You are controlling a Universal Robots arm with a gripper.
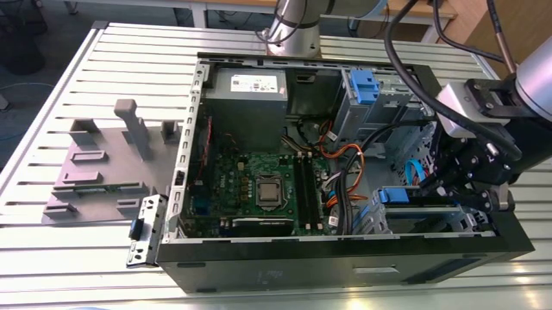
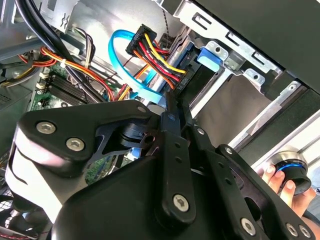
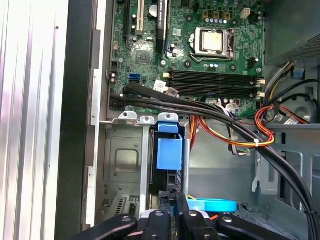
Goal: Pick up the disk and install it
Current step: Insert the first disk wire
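Observation:
The disk (image 3: 169, 150) stands edge-on in a slot of the metal drive cage (image 3: 125, 160) at the case's front corner, and its blue carrier tab (image 1: 399, 196) faces the motherboard. In the second wrist view the blue tab (image 2: 210, 56) sits in the cage beside the power and data plugs. My gripper (image 1: 448, 187) hangs over the cage, on the exterior view's right. Its fingers (image 3: 164, 200) are close together, narrower than the disk, at the disk's outer end (image 2: 174, 102). They are almost shut, most likely with something between them. I cannot tell whether they touch the disk.
The open black computer case (image 1: 345, 258) lies on a slatted table. Cable bundles (image 3: 235, 130) cross above the cage. A second blue carrier (image 1: 362, 87) sits in the upper bay. A grey fixture (image 1: 103, 168) lies on the exterior view's left. A person's hand (image 2: 277, 177) holds a black-and-blue knob.

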